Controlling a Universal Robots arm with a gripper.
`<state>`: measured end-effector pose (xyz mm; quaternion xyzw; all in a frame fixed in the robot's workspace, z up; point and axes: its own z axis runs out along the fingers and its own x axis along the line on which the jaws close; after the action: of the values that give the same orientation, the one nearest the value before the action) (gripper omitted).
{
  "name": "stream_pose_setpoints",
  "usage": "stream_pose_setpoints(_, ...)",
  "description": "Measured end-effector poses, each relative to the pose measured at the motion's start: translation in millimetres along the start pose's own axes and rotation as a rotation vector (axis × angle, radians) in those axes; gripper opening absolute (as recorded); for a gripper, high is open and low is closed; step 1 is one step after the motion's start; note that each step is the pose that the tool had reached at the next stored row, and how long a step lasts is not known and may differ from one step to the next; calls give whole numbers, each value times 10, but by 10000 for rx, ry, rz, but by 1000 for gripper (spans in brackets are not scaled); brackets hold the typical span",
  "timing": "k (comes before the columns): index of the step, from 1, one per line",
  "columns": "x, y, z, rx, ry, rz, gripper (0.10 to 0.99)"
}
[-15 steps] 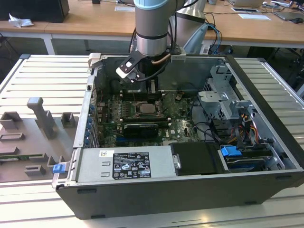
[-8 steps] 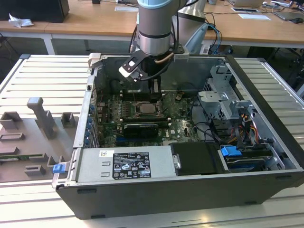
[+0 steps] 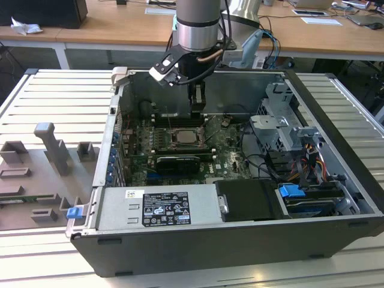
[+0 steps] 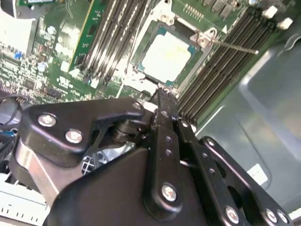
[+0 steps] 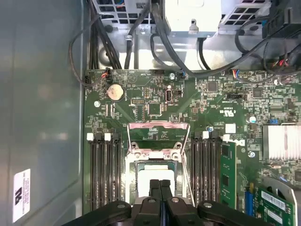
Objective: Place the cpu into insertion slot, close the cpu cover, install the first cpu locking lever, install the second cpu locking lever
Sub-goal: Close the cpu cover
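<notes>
Gripper (image 5: 160, 185) fingers pinched together, empty, hanging over edge of slot (image 5: 128, 178). Cpu (image 5: 156, 171) seated flat inside. Cover (image 5: 157, 125) flipped open beside slot. Risk, my guess: narrow tip skids off thin cover frame, jabs cpu or board (image 5: 141, 94).

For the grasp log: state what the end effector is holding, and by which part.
Nothing. The end effector is shut, with nothing between its fingers, close over the cpu seated in the insertion slot.
</notes>
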<state>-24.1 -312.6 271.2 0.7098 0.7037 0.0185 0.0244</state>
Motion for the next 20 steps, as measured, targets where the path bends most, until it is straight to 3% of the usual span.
stream_pose_setpoints(1,0,72,3,10,-2,-1,106)
stream_pose_setpoints(4,0,175,9,27,-3,-1,106)
stream_pose_setpoints(10,2,309,16,45,-3,0,106)
stream_pose_setpoints(15,2,372,-5,67,-2,0,106)
stream_pose_setpoints(20,4,548,5,90,-4,-2,106)
